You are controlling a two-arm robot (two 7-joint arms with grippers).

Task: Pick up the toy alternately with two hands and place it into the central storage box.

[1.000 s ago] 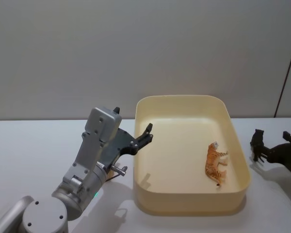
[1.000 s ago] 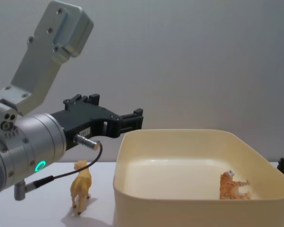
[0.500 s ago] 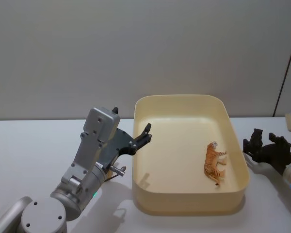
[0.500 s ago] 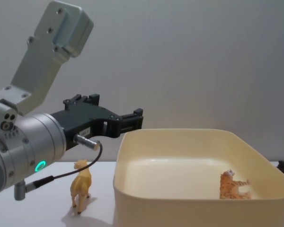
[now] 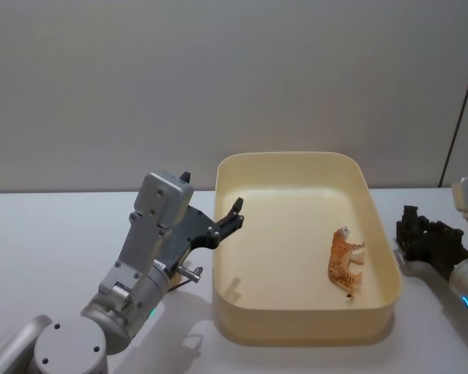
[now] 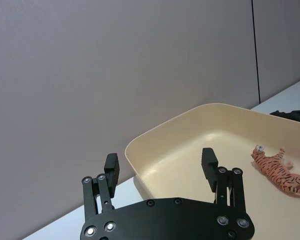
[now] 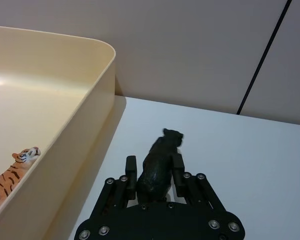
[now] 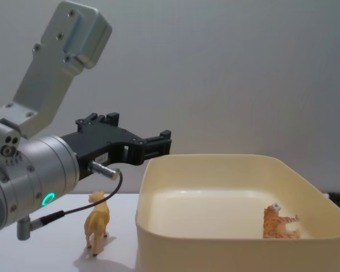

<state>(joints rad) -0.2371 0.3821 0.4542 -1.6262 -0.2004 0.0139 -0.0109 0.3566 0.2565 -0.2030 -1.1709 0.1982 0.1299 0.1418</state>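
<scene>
Holding a black panther toy (image 7: 159, 165) clamped between its two fingers, the right pincer (image 5: 416, 236) was positioned just beside the right wall of the cream-yellow storage tub (image 5: 304, 326), outside it and above the white bench (image 5: 47, 234). In the right wrist view the panther stood lengthwise between the fingers, with its head pointing away from the pincer body. Whether the toy was clear of the bench could not be determined. The left pincer (image 6: 160, 161) was spread wide and held nothing; it hung at the tub's left rim, fingers pointing toward the interior. The left arm's silver housing showed a lit green ring light (image 8: 47, 199). An orange striped tiger toy (image 5: 345, 262) lay on its side on the tub floor, near the right wall. A tan camel-like toy (image 8: 97, 222) stood upright on the bench to the left of the tub, below the left arm and apart from the tub wall.
</scene>
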